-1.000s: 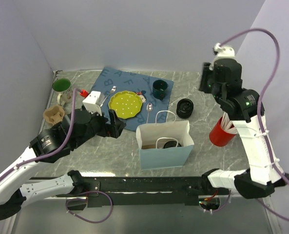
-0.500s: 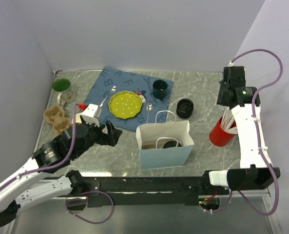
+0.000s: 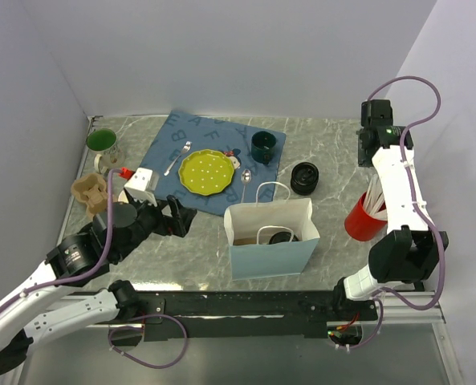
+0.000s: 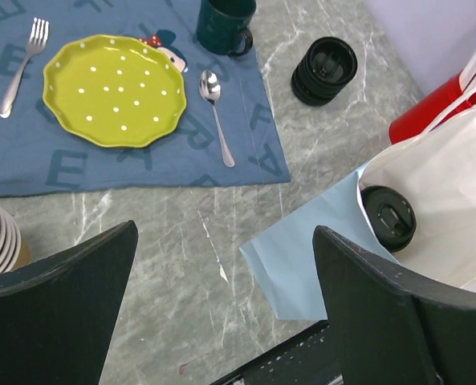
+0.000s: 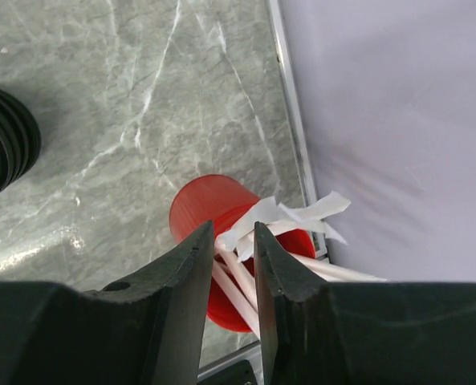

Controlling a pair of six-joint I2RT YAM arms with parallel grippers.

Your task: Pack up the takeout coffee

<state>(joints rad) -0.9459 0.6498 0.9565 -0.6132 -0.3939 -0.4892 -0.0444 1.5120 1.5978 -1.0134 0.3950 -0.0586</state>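
Note:
The takeout coffee (image 3: 281, 237) stands inside the light blue paper bag (image 3: 274, 257); only its black lid shows, also in the left wrist view (image 4: 388, 218). My left gripper (image 3: 177, 218) is open and empty, hovering left of the bag (image 4: 318, 241) above the marble table, its jaws wide apart (image 4: 224, 233). My right gripper (image 3: 372, 144) is raised at the far right, high above a red cup. Its jaws (image 5: 233, 233) stand almost together with nothing between them.
A red cup of paper-wrapped straws (image 3: 364, 215) (image 5: 213, 208) stands right of the bag by the table edge. A stack of black lids (image 3: 305, 177), a dark green mug (image 3: 263, 147) and a yellow plate (image 3: 205, 172) on a blue mat lie behind. A cardboard cup carrier (image 3: 89, 191) sits at the left.
My left gripper has drawn back slightly leftward and nearer, away from the bag. My right arm has swung to the far right edge, over the red cup.

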